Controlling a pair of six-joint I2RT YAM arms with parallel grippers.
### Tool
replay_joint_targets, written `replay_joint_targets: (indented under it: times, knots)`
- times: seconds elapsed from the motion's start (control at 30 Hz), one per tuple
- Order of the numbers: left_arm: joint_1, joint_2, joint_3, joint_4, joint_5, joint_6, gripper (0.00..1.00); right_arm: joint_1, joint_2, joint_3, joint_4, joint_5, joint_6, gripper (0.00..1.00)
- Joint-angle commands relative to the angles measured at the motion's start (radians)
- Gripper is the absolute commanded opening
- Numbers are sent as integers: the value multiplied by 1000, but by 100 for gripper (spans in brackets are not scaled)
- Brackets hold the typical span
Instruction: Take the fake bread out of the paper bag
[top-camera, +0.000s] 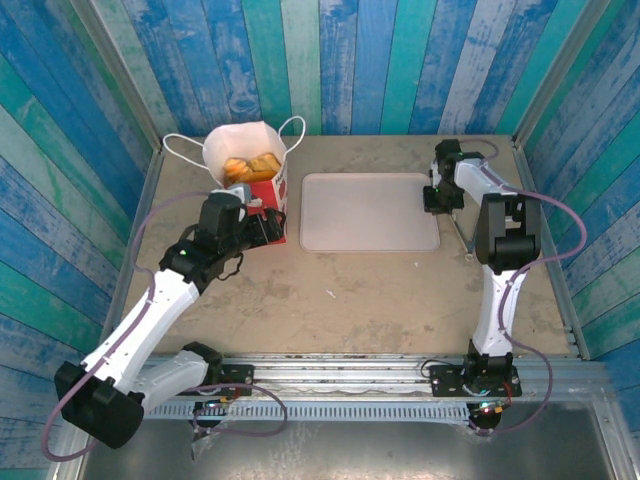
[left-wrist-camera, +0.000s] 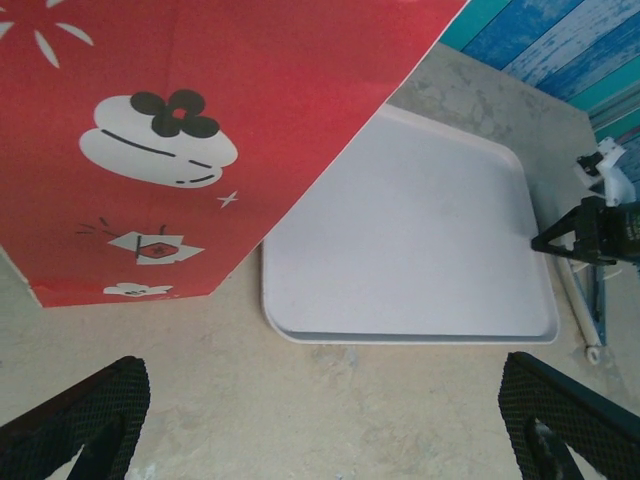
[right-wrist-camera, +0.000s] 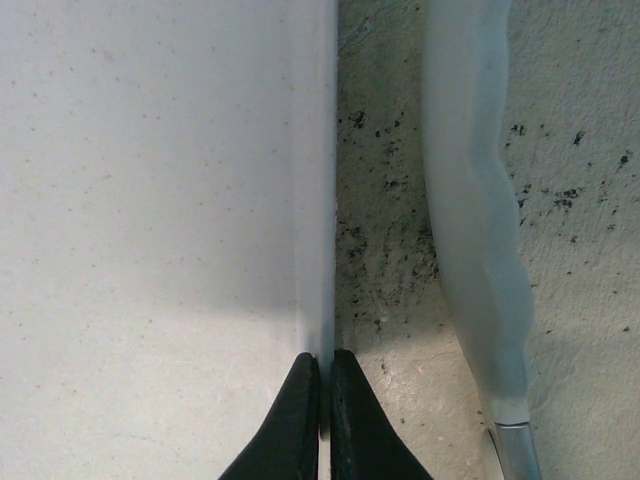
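Left gripper (left-wrist-camera: 322, 375): jaws spread wide, nothing between them. It hangs well above the bench (top-camera: 350, 300), just in front of the paper bag (top-camera: 262, 192), not touching it.

Fake bread (top-camera: 250, 165): all inside the bag, lying in the open mouth against the white lining. At least 2 golden-orange pieces can be told apart from above; a full count is not possible.

Paper bag: 1, standing upright at the back left of the bench, mouth open upward. 2 white cord handles (top-camera: 180, 150), 1 looping out to each side. The red face seen from the left wrist carries a white bun shape with a black flower on top, a small white diamond figure with a red centre, and white starbursts. The print on the front is too small to read from above.

Tray (top-camera: 370, 212): 1, pale pink, rectangular, just right of the bag, lying flat.

Right gripper (right-wrist-camera: 325, 365): jaws closed on the tray's right rim.

Tongs: 1, with metal arms and pale tips, lying on the bench beside that rim.
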Motion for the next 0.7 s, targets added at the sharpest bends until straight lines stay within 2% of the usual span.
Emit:
replay_joint_targets:
  times: [0.0,0.3,0.4,0.5,0.57,0.6,0.67]
  knots:
    - [-3,-34,42,-43,-34,48,94,2,-2,-15,-60,-46,-35,4]
    - [-3,-49,88,-39,-11,62,94,4,-28,-75,-40,-40,-55,5]
    - [-3,-48,114,-53,-13,62,94,4,-28,-68,-53,-35,-25,9]
    - [-3,-50,139,-78,-26,65,94,4,-56,-67,-53,-49,-10,20]
    - [-3,-56,158,-93,-33,75,98,6,-97,-62,-49,-99,-11,33]
    - [-3,-57,168,-96,-33,84,100,8,-122,-60,-49,-114,-10,36]
    - [1,-55,196,-100,-30,104,94,8,-185,-51,-47,-163,0,43]
